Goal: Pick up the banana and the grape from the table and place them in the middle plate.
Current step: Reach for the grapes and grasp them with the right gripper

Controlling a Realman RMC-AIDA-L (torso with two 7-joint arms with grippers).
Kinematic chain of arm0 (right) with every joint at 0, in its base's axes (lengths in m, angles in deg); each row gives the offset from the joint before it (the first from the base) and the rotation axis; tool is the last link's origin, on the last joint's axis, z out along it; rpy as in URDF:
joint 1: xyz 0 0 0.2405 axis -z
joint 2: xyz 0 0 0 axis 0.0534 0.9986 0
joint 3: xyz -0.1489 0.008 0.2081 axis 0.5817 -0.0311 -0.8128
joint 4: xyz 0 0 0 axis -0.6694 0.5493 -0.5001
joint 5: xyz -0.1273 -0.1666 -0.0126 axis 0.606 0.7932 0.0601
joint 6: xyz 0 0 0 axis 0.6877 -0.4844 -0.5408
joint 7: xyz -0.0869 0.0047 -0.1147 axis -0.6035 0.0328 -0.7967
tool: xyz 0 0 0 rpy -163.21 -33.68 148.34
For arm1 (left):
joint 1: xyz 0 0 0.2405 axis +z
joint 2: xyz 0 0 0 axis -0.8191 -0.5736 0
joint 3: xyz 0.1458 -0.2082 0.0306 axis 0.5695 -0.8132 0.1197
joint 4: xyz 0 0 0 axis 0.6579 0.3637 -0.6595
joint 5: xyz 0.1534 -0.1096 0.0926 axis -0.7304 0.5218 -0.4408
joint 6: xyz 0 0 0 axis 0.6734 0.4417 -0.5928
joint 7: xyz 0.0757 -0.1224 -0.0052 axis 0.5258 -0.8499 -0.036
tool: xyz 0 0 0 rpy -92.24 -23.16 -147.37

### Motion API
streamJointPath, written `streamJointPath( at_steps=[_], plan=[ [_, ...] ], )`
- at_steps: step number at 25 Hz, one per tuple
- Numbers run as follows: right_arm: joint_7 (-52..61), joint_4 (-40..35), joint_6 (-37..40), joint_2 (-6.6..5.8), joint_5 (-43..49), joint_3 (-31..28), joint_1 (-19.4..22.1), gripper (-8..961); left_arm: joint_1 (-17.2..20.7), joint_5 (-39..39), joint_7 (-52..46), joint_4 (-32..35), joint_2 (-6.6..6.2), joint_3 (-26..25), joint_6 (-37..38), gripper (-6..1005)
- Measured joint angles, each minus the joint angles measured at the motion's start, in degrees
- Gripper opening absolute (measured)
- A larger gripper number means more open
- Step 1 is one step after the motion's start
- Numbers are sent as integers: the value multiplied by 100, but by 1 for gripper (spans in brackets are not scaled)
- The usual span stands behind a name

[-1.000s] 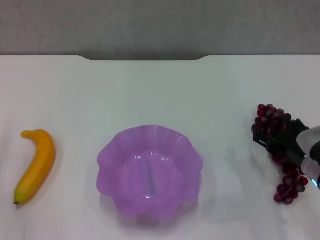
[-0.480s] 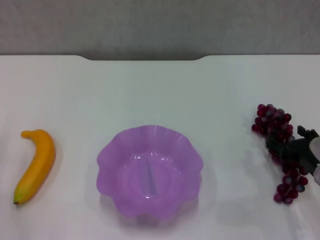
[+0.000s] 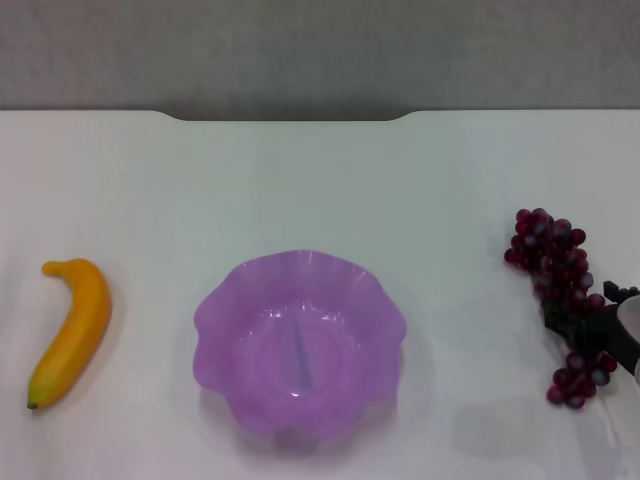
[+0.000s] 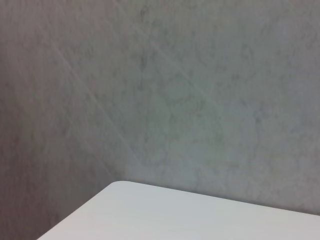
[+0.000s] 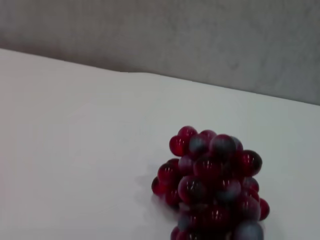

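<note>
The banana (image 3: pixel 72 330) lies on the white table (image 3: pixel 320 180) at the far left, curved, its dark tip toward the near edge. The purple scalloped middle plate (image 3: pixel 213 312) stands at the centre with nothing in it. The grape (image 3: pixel 548 250) bunch lies at the far right, running from far to near. My right gripper (image 3: pixel 592 328) reaches in from the right edge, and its dark parts lie across the lower half of the bunch. The right wrist view shows the grape (image 5: pixel 212 180) close up from its near end. My left gripper is out of view.
The table's far edge has a notch (image 3: pixel 290 116) against a grey wall. The left wrist view shows only a table corner (image 4: pixel 150 210) and that wall.
My right gripper has slid toward the right edge and nearer along the grape bunch, uncovering its upper part. The bunch, the banana and the plate have stayed put.
</note>
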Motion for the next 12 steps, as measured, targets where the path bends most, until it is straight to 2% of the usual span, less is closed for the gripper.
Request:
streamJointPath(
  at_steps=[12],
  plan=[
    [-29, 67, -136, 6, 3, 47, 23, 884, -6, 0, 0, -5, 0, 1, 10, 862]
  ],
)
